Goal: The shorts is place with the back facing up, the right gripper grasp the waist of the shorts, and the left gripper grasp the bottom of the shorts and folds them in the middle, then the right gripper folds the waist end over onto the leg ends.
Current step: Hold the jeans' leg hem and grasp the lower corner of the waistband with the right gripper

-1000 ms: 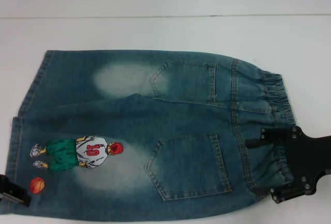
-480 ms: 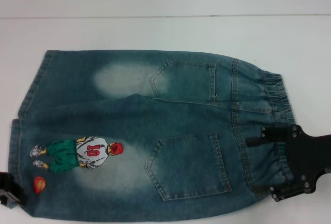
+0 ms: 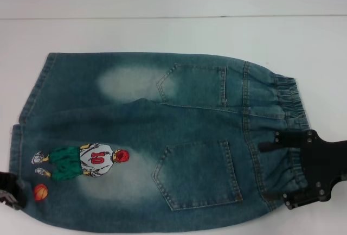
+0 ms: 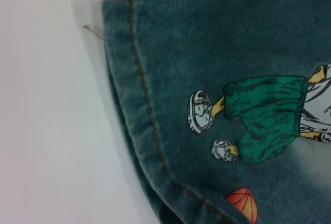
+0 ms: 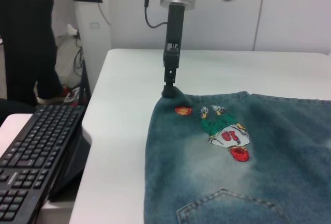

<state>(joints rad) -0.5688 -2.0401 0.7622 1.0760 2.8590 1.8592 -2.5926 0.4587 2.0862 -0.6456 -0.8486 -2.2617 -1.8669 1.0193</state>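
Observation:
The shorts [image 3: 162, 137] lie flat on the white table, back pockets up, with the embroidered number 10 player [image 3: 81, 162] on the near leg. The gathered waist [image 3: 287, 99] is at the right, and the leg hems, the bottom of the shorts [image 3: 16, 143], are at the left. My right gripper [image 3: 276, 174] stands open, one finger on each side of the near stretch of waistband. My left gripper [image 3: 10, 194] sits at the near hem corner beside the small basketball patch. In the right wrist view, the left gripper [image 5: 168, 87] points straight down with its tip on that hem. The left wrist view shows the stitched hem [image 4: 139, 79] close up.
The white table [image 3: 162, 34] extends beyond the shorts to a far edge. In the right wrist view, a black keyboard [image 5: 36, 151] lies on a lower surface off the table's side. A person's dark legs [image 5: 31, 38] stand behind the keyboard.
My left gripper has shifted a little up along the near hem corner, and the hem there has lifted slightly. My right gripper has hardly moved.

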